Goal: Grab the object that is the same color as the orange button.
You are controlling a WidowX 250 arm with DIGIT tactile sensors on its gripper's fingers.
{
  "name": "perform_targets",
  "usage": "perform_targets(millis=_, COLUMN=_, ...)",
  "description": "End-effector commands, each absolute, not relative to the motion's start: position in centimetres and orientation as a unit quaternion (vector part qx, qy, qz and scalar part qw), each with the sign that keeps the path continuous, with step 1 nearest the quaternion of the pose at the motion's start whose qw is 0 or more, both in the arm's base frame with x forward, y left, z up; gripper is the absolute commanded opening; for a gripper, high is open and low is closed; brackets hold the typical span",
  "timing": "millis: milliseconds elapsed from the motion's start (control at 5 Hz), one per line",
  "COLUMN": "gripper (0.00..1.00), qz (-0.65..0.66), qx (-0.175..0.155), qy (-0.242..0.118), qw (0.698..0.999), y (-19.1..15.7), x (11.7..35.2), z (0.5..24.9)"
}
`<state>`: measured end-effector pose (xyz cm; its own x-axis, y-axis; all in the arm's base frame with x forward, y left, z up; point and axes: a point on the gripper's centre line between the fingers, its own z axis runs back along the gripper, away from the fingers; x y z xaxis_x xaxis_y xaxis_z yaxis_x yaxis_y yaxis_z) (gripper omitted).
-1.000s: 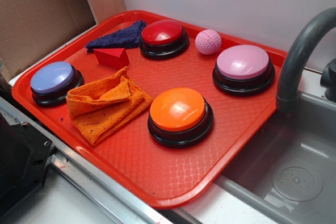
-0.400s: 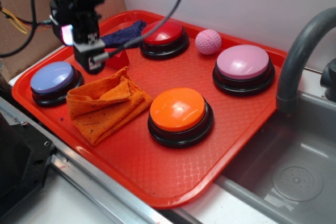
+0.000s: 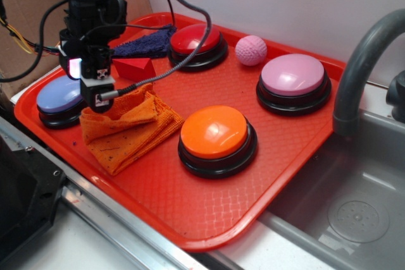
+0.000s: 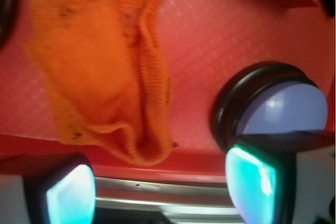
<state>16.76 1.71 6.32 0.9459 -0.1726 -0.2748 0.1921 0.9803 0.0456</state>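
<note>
An orange terry rag [image 3: 130, 128] lies crumpled on the red tray [image 3: 209, 213], left of the orange button [image 3: 214, 132], a large dome on a black base. My gripper [image 3: 97, 95] hangs just above the rag's upper left end, beside a lavender button [image 3: 62, 93]. In the wrist view the rag [image 4: 105, 66] fills the upper left and the lavender button [image 4: 283, 108] sits at the right. The gripper [image 4: 160, 192] is open, its two fingertips far apart with nothing between them. Only the edge of the orange button's black base is in the wrist view.
On the tray's far side are a small red block [image 3: 134, 67], a dark blue cloth [image 3: 145, 43], a red button [image 3: 195, 39], a pink ball [image 3: 251, 50] and a pink button [image 3: 293, 74]. A grey faucet [image 3: 361, 67] and sink [image 3: 354, 213] stand to the right.
The arm came in from the upper left and has dropped forward and down from over the red block to just above the rag's left end. The rag and buttons have not moved.
</note>
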Motion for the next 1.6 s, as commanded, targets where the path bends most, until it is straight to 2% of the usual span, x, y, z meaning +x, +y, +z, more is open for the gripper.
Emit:
perform_targets(millis=0, gripper=1.00, qz=-0.124, qx=0.035, qy=0.129, qw=0.983, y=0.0, x=16.9, z=5.6)
perform_targets(millis=200, gripper=1.00, qz=-0.129, qx=0.038, qy=0.125, qw=0.983, y=-0.4, x=17.0, z=5.8)
perform_targets(millis=400, gripper=1.00, qz=-0.112, qx=0.024, qy=0.128, qw=0.985, y=0.3, x=17.8, z=5.8)
perform_targets(millis=600, gripper=1.00, qz=-0.105, qx=0.033, qy=0.135, qw=0.985, y=0.9, x=18.0, z=5.3)
perform_targets(millis=800, gripper=1.00, qz=-0.132, qx=0.056, qy=0.157, qw=0.977, y=-0.4, x=18.0, z=3.7)
perform_targets(millis=1000, gripper=1.00, qz=-0.147, qx=0.053, qy=0.172, qw=0.973, y=-0.9, x=18.0, z=2.8)
perform_targets(millis=1400, gripper=1.00, qz=-0.129, qx=0.026, qy=0.216, qw=0.968, y=0.4, x=17.7, z=0.4)
